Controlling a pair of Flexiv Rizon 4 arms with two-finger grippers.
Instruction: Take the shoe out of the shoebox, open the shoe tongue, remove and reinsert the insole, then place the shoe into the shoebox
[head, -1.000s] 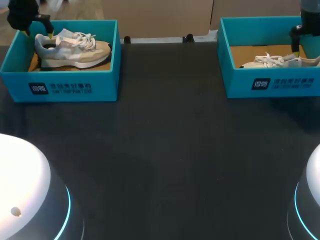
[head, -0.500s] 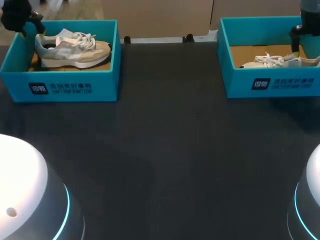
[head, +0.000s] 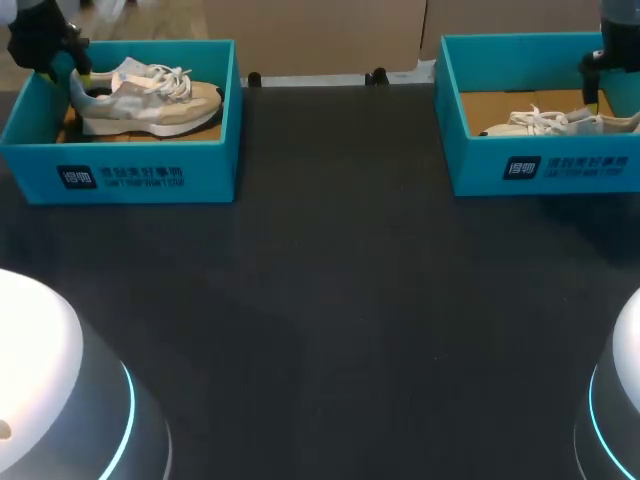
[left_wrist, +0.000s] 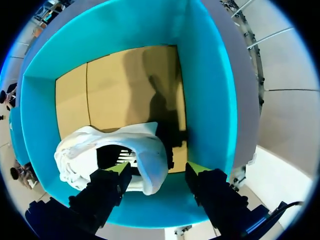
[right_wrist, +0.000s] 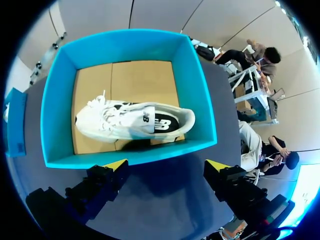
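Observation:
A grey and beige sneaker (head: 150, 98) lies on its sole in the teal shoebox (head: 140, 175) at the table's far left. My left gripper (head: 70, 68) hangs over its heel. In the left wrist view the white heel (left_wrist: 150, 165) stands between the fingers of that gripper (left_wrist: 157, 169): one yellow tip sits in the shoe's mouth, the other stands clear by the box wall (left_wrist: 207, 90), so the gripper is open. A second white sneaker (right_wrist: 130, 122) lies in the right shoebox (right_wrist: 130, 155). My right gripper (right_wrist: 167, 164) hovers open above that box's near wall, holding nothing.
Both shoeboxes stand at the table's far edge, the right one (head: 540, 168) with its sneaker (head: 555, 122) under my right gripper (head: 593, 95). Dark tabletop (head: 330, 280) stretches between and in front of them.
My left gripper has shifted a little to the left over the shoe's heel and its fingers have narrowed. The right arm and both shoes have stayed where they were.

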